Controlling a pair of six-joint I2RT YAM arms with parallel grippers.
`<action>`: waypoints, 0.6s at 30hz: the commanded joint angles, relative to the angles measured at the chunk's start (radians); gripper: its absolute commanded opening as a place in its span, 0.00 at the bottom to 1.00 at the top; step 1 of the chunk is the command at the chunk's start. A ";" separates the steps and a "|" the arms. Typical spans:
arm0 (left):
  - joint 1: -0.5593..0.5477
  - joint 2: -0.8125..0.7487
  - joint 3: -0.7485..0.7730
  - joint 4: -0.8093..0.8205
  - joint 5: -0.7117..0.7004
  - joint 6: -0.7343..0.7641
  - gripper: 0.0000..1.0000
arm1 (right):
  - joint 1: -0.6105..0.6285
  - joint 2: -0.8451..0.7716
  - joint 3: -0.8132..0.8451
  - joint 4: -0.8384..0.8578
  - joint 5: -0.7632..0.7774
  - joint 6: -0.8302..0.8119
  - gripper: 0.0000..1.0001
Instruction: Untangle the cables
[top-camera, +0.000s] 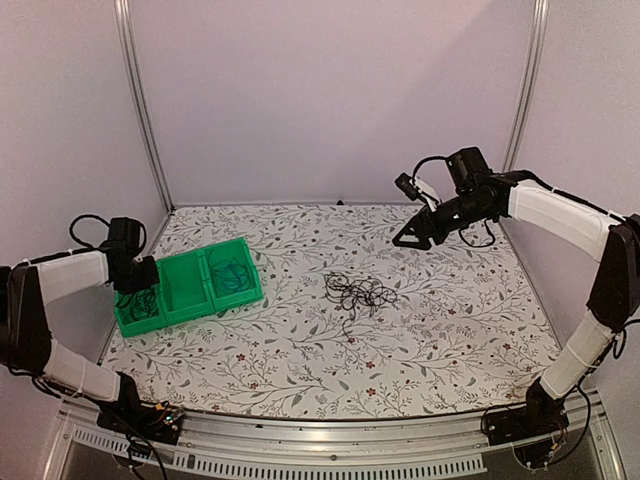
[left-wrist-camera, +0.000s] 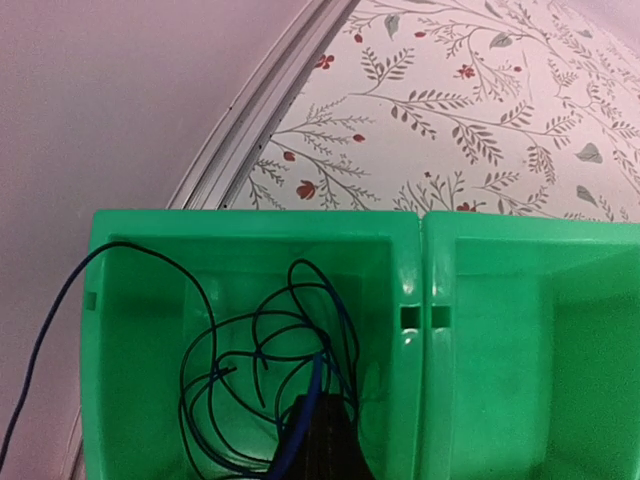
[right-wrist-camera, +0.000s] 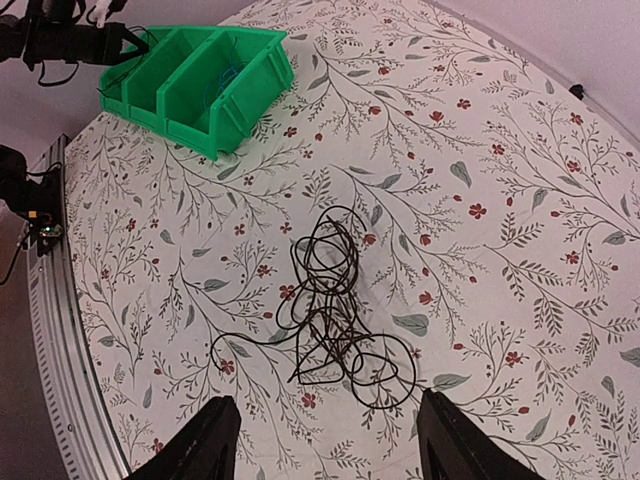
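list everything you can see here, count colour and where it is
bin: one, green, three compartments, left side of the table
loose cables: one tangle, black, on the table near its middle
dark cable: one small bundle, exact colour unclear, in the bin's right compartment
black cable: one loopy bundle, in the bin's left compartment
blue cable: one, runs from the left fingers into that compartment and out over its rim
table: one, white with a leaf and flower print
left gripper: one, black fingers shut on the blue cable, over the bin's left compartment
right gripper: one, black fingers open and holding nothing, raised over the far right of the table
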 joint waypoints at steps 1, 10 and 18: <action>-0.008 0.027 -0.050 0.083 0.009 -0.037 0.00 | 0.003 -0.039 -0.004 0.009 0.009 -0.009 0.65; -0.030 0.065 -0.089 0.112 0.065 -0.060 0.00 | 0.004 -0.018 0.016 0.009 0.000 -0.008 0.65; -0.041 -0.030 0.005 -0.060 0.078 -0.073 0.16 | 0.003 -0.021 0.013 0.013 -0.002 -0.008 0.65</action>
